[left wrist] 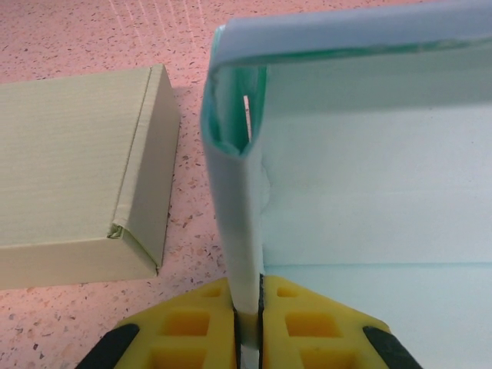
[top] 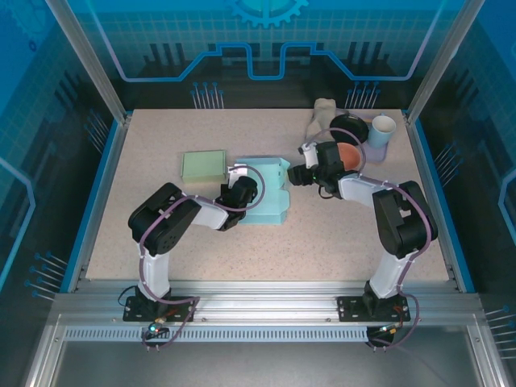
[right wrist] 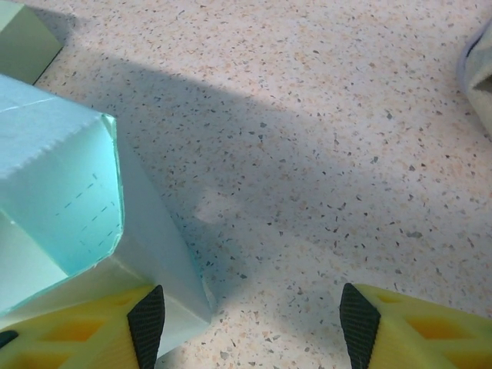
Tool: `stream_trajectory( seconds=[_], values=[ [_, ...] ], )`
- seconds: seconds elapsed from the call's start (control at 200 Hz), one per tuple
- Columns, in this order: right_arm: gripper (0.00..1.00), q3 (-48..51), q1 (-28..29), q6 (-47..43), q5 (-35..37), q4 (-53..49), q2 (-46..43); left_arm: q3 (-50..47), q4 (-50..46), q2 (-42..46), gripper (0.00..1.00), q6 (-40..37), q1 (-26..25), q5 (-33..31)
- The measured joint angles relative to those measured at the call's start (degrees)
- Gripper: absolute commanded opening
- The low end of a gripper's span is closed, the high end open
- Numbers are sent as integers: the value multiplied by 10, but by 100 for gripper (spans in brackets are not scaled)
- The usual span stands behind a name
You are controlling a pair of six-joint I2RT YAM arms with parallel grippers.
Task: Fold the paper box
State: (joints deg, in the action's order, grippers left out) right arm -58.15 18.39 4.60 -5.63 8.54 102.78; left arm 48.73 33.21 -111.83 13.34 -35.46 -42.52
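Top external view gives us both arms reaching from the near edge of the table [top: 322, 242] to its middle. There the pale blue paper box [top: 270, 200] sits partly folded, with at least two walls raised. The left gripper [top: 244, 184] meets it from the left. In the left wrist view we see its yellow pads [left wrist: 200, 319] pressed together on the upright left wall, pinching it.

The right gripper [top: 295, 175] hangs at the box's right side. In the right wrist view its fingers [right wrist: 415, 330] stand spread, with bare table between them and a corner of the box just beside one finger. We cannot tell whether they touch.

We count two boxes: the second, a flat green box [top: 203, 166], lies just left of the paper box and apart from it. Toward the far right corner we count two bowls, an orange bowl [top: 352, 155] partly hidden by the right arm and a black bowl [top: 351, 129] behind it. One pale cup [top: 382, 131] and one beige object [top: 322, 113] stand there too.
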Motion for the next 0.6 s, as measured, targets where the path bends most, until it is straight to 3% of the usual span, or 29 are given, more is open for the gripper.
stream_trajectory(
  seconds=[0.6],
  values=[
    [67,-10,39,-48,-30,-1,9,0,-1,0,13,0,-2,1]
  ],
)
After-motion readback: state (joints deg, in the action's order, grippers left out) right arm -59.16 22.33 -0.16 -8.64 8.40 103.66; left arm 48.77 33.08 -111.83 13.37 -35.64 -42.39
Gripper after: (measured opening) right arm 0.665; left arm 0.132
